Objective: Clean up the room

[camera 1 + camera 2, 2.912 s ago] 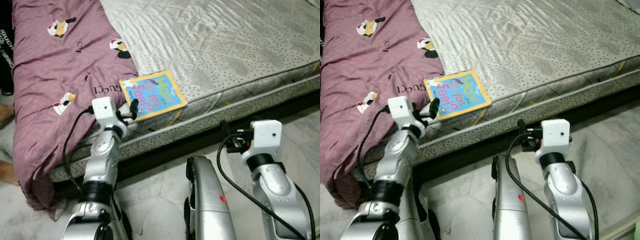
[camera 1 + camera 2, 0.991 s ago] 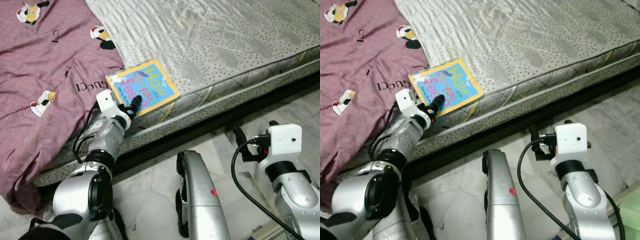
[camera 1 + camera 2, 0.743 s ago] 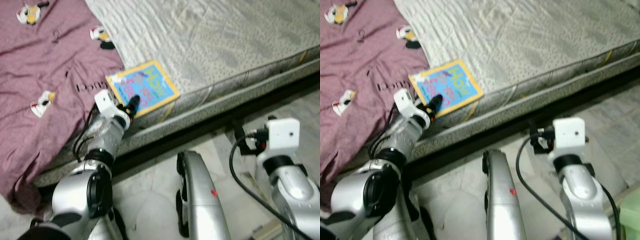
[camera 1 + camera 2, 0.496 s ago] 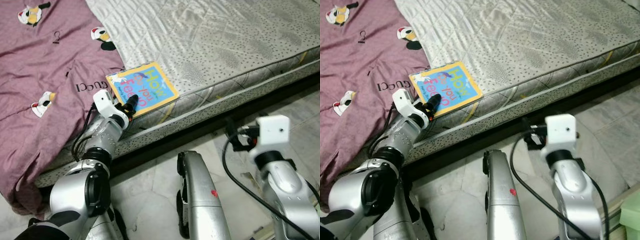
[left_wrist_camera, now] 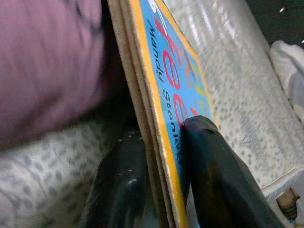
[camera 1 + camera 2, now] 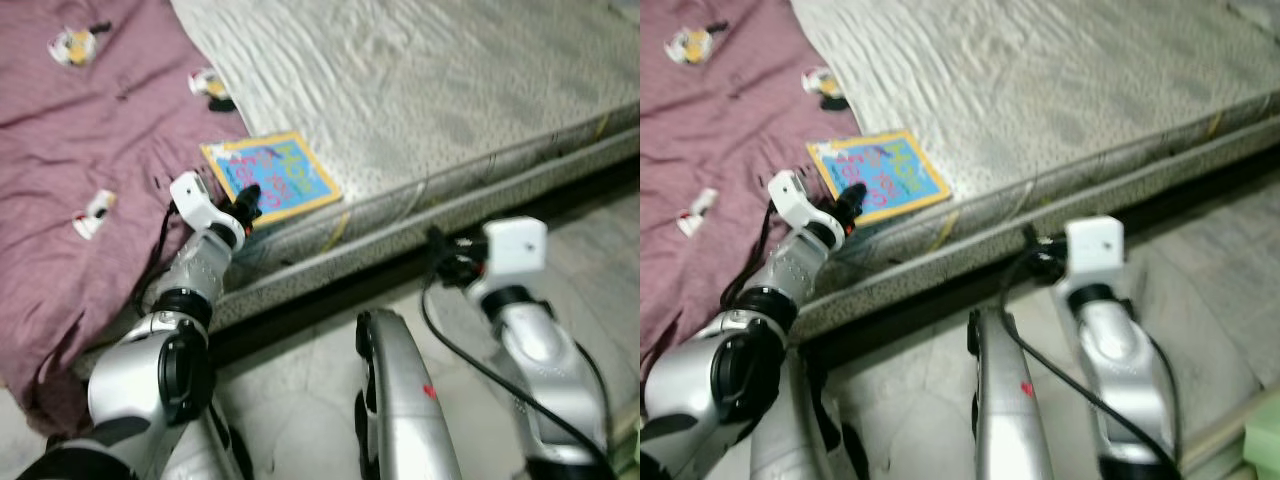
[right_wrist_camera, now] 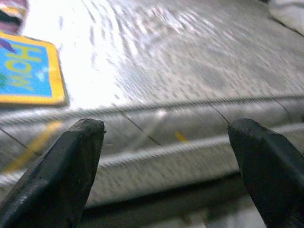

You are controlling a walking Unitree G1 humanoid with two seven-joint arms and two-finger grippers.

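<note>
A children's board book (image 6: 272, 177) with a blue cover and yellow border lies on the near edge of the grey quilted mattress (image 6: 440, 90), beside the purple blanket (image 6: 90, 130). My left gripper (image 6: 244, 206) reaches over the bed edge and is shut on the book's near corner. In the left wrist view the book's thick edge (image 5: 161, 118) sits clamped between the two black fingers (image 5: 213, 171). My right gripper (image 7: 166, 161) is open, fingers wide apart, held low in front of the mattress side (image 7: 156, 142), right of the book (image 7: 26, 71).
The purple blanket with cartoon prints hangs over the bed's left corner down to the floor. A dark gap (image 6: 330, 290) runs under the bed frame. Pale marble floor (image 6: 300, 410) lies in front. A green object (image 6: 1265, 440) shows at the lower right.
The right arm has risen and moved left toward the mattress side. The left gripper stays clamped on the book's corner. The head view has shifted slightly and is blurred.
</note>
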